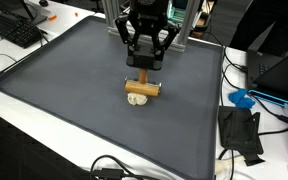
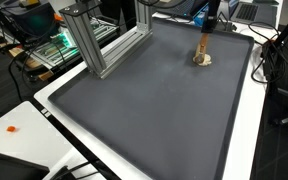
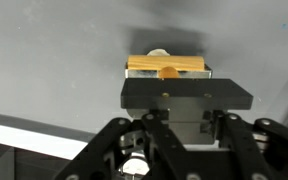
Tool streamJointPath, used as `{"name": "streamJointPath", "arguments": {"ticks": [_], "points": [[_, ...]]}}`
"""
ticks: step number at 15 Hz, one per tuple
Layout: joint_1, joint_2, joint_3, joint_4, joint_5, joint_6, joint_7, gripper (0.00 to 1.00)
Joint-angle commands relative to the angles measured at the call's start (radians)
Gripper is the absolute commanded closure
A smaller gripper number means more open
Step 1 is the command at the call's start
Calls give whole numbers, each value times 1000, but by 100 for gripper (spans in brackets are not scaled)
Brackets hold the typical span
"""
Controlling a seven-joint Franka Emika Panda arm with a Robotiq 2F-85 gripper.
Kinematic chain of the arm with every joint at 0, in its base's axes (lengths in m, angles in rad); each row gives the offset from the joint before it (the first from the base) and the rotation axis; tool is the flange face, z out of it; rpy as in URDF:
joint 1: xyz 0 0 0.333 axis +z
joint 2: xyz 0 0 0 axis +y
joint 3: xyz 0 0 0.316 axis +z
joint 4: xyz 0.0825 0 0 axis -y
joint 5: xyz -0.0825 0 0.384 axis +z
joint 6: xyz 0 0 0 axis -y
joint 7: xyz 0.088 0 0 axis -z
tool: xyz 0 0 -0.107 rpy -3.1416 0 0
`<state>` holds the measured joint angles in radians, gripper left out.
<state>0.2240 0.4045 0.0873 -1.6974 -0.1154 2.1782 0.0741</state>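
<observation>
A wooden tool hangs from my gripper (image 1: pixel 142 66). It has an upright stick (image 1: pixel 141 73) and a short wooden crossbar (image 1: pixel 142 88); a separate pale rounded piece (image 1: pixel 136 98) lies beside it. The jaws are shut on the top of the stick. The pale piece sits at the surface of the dark grey mat (image 1: pixel 64 90), toward its far middle. Seen from farther off, the stick (image 2: pixel 203 45) stands upright under the gripper (image 2: pixel 205 30), near the mat's far corner. In the wrist view the crossbar (image 3: pixel 167 65) lies just beyond the gripper (image 3: pixel 169 76), whose fingertips are hidden.
An aluminium frame (image 2: pixel 104 45) stands along one side of the mat, right behind the arm (image 1: pixel 184 25). A keyboard (image 1: pixel 19 30) lies off the mat's corner. A blue object (image 1: pixel 242 98), black parts (image 1: pixel 242 135) and cables lie on the white table beside the mat.
</observation>
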Motion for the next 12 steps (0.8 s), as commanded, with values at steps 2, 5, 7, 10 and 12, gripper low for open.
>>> {"name": "streamJointPath", "arguments": {"ticks": [2, 5, 7, 10, 12], "points": [[2, 13, -2, 8, -16, 64, 44, 78], [2, 31, -8, 4, -15, 112, 70, 78], [2, 42, -12, 2, -15, 126, 81, 78], [2, 51, -13, 3, -8, 101, 86, 78], [1, 46, -12, 11, -8, 42, 76, 78]]}}
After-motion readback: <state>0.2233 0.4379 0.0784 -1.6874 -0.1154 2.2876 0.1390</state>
